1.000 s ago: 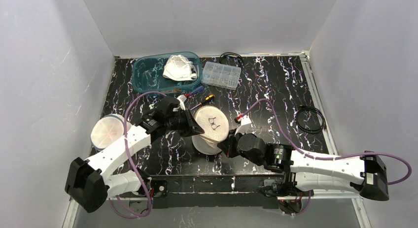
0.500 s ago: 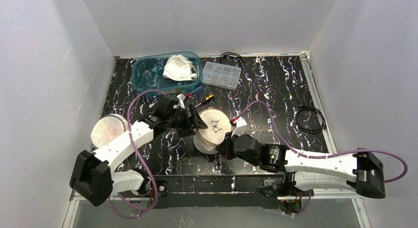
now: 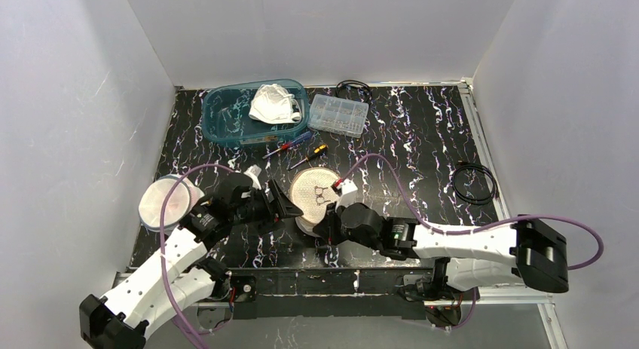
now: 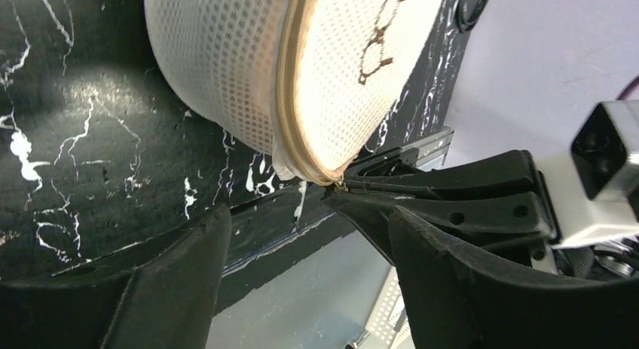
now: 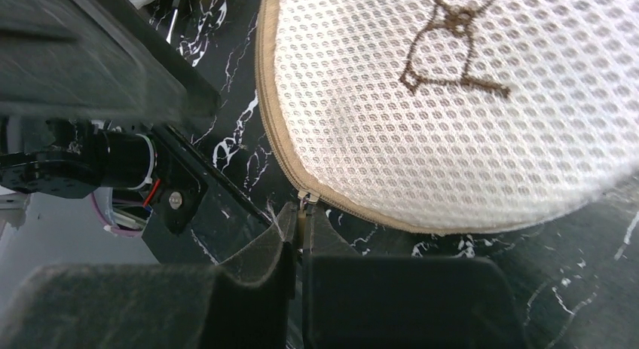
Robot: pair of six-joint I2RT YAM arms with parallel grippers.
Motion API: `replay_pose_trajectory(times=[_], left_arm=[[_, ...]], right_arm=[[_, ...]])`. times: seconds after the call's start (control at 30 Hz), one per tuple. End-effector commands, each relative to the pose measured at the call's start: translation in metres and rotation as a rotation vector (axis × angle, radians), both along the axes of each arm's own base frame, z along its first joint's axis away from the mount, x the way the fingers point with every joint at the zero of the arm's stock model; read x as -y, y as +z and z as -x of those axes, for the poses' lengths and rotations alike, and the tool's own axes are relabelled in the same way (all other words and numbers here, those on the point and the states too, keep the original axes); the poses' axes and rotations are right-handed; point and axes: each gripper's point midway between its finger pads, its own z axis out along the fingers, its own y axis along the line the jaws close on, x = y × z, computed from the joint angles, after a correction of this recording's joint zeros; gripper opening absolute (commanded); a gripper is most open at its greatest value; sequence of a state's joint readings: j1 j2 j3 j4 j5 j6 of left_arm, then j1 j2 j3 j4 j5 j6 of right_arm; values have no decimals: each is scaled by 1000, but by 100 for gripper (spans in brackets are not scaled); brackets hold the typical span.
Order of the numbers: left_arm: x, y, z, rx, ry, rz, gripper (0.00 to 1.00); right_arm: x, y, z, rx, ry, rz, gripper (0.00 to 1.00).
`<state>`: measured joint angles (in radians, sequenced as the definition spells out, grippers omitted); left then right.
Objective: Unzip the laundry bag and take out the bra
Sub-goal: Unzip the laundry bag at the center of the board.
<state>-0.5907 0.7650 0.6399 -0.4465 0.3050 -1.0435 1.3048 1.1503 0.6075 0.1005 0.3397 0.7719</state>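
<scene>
Tabletop of white-veined black holds laundry bag between white walls.

The black marbled table carries a teal bin at far left, a clear box just right of it, two screwdrivers nearer, the mesh bag near centre, a white disc at left, and a coiled cable at right.
</scene>
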Motion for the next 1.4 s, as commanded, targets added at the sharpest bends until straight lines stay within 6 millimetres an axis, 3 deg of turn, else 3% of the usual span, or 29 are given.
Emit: replay_pose_trajectory(times=[0.0, 0.2, 0.4, 0.57, 0.73, 0.83, 1.37], left_arm=[[1, -10, 1, -56, 47, -7, 72], [13, -12, -10, -61, 37, -4, 65], [18, -20, -19, -73, 39, -27, 54], [17, -24, -22, -73, 53, -40, 37], [17, -22, -25, -66, 49, -61, 10], [17, -21, -26, -66, 45, -65, 0], [40, 2, -31, -25, -83, 9, 0]], right_arm=[[-36, 35, 1, 41, 66, -109, 1], [-54, 39, 2, 42, 101, -122, 1], [-54, 40, 3, 44, 105, -122, 1], [-48, 40, 2, 45, 91, -115, 1], [-36, 37, 1, 49, 65, -97, 1], [-27, 36, -2, 50, 40, -86, 1], [38, 21, -12, 53, -129, 4, 1]])
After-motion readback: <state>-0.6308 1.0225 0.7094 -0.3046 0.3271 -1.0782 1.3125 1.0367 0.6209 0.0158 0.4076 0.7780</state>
